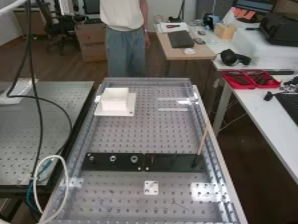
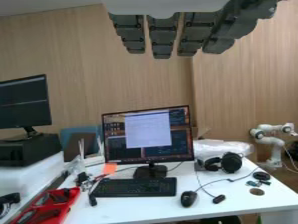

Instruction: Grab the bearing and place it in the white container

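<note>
The perforated surface (image 1: 110, 205) carries a black plate (image 1: 100, 165), at seven o'clock in the high view, with small metal rings (image 1: 134, 159), probably bearings. The robot hand (image 2: 161, 37) is open, fingers straight. Best descend squarely, pinch one rim lightly, lift clear, then head twelve o'clock to the white container (image 1: 114, 103). Counted: three rings, one container.
</note>
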You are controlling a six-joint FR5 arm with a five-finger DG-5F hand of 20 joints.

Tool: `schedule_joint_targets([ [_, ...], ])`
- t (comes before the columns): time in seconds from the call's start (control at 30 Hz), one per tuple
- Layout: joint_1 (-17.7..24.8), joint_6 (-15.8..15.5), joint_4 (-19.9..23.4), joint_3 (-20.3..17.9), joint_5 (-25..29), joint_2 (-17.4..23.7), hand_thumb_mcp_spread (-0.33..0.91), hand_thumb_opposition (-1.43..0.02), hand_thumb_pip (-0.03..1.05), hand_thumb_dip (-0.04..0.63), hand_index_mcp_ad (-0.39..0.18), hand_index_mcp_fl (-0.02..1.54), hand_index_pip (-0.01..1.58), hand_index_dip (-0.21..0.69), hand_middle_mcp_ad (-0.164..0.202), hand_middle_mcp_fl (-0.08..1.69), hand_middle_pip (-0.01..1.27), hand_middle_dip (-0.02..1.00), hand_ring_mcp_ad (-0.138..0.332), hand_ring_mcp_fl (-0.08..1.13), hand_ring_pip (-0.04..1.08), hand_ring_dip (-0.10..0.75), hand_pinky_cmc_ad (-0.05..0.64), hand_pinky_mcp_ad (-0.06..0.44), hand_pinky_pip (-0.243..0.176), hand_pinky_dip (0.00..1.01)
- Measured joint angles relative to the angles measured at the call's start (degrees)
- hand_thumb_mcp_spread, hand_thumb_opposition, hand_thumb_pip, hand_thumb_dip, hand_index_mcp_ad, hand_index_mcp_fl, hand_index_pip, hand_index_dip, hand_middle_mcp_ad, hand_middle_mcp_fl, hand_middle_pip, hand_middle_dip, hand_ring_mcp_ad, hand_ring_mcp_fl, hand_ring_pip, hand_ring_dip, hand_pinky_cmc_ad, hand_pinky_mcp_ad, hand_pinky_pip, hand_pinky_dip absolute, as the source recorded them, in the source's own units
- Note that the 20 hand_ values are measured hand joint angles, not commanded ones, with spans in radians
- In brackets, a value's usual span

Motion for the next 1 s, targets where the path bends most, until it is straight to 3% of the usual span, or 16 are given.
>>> schedule_joint_targets([
  [0.13, -0.1, 0.2, 0.2, -0.2, -0.1, 0.1, 0.01, -0.05, 0.05, 0.0, 0.0, 0.02, 0.01, 0.016, 0.042, 0.01, 0.02, 0.02, 0.068, 0.0, 0.02, 0.016, 0.061, 0.051, -0.01, 0.02],
  [0.17, -0.1, 0.2, 0.3, -0.2, -0.1, 0.1, 0.09, -0.19, 0.18, 0.005, 0.002, 0.02, 0.01, 0.016, 0.03, 0.0, 0.02, 0.02, 0.065, 0.0, 0.02, 0.016, 0.063, 0.054, -0.01, 0.04],
  [0.23, -0.1, 0.2, 0.3, -0.3, 0.0, 0.2, 0.19, -0.37, 0.33, 0.023, 0.0, 0.02, 0.02, 0.016, 0.024, 0.01, 0.07, 0.03, 0.07, 0.0, 0.03, 0.016, 0.077, 0.082, -0.012, 0.09],
  [0.27, -0.1, 0.2, 0.3, -0.4, 0.0, 0.2, 0.21, -0.47, 0.33, 0.019, 0.0, 0.02, 0.04, 0.016, 0.028, 0.01, 0.09, 0.06, 0.075, 0.0, 0.04, 0.024, 0.113, 0.113, -0.012, 0.14],
  [0.37, -0.1, 0.2, 0.5, -0.7, 0.0, 0.4, 0.22, -0.56, 0.33, 0.017, 0.0, 0.02, 0.06, 0.016, 0.028, 0.01, 0.1, 0.09, 0.098, 0.0, 0.08, 0.037, 0.195, 0.201, -0.031, 0.21],
  [0.47, 0.0, 0.2, 0.5, -0.8, 0.1, 0.4, 0.21, -0.62, 0.36, 0.019, 0.0, 0.02, 0.07, 0.016, 0.024, 0.01, 0.12, 0.12, 0.131, 0.0, 0.09, 0.054, 0.267, 0.248, -0.042, 0.26],
  [0.7, 0.0, 0.2, 0.5, -1.0, 0.2, 0.5, 0.22, -0.66, 0.38, 0.016, 0.0, 0.02, 0.08, 0.016, 0.028, 0.01, 0.14, 0.14, 0.173, 0.0, 0.11, 0.063, 0.333, 0.276, -0.075, 0.29],
  [1.0, 0.1, 0.1, 1.0, -1.6, 0.4, 0.8, 0.21, -0.7, 0.39, 0.016, 0.0, 0.03, 0.09, 0.019, 0.042, 0.01, 0.14, 0.14, 0.176, 0.0, 0.1, 0.072, 0.346, 0.297, -0.075, 0.31],
])
